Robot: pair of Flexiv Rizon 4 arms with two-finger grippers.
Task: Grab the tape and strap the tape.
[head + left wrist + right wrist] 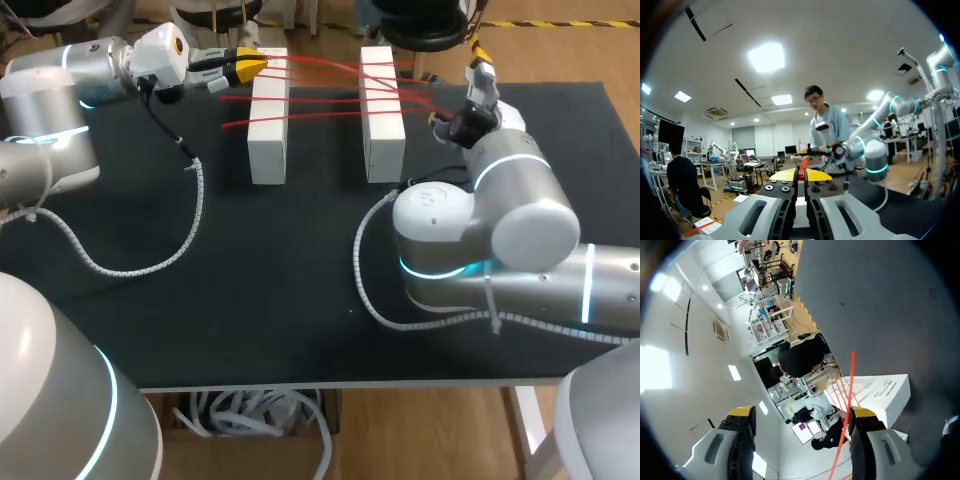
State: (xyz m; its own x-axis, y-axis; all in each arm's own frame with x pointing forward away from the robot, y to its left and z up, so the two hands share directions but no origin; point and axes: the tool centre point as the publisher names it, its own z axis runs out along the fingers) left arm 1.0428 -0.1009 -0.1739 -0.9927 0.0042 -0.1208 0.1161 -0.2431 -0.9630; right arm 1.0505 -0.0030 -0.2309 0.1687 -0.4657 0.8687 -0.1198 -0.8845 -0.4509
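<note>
Across the far half of the black tabletop (300, 320), two white blocks stand side by side with a gap between them, the left block (268, 115) and the right block (381, 112). Several strands of red tape (325, 85) are strung over both of them.

At the far left corner, the left hand (250, 65) sits just beside the top end of the left block. From its own wrist, its yellow tips are pressed together on a bit of the red tape (801, 167). From above, the upper strands run from that pinch across both blocks. Two lower strands end loose just left of the left block.

Over on the right, the right hand (800, 415) is beyond the right block with its fingers spread wide. One red strand (847, 405) passes right beside one finger (862, 415), and I cannot tell whether it touches. Nothing lies against the other finger. The white block (880, 395) lies just ahead of that hand.
</note>
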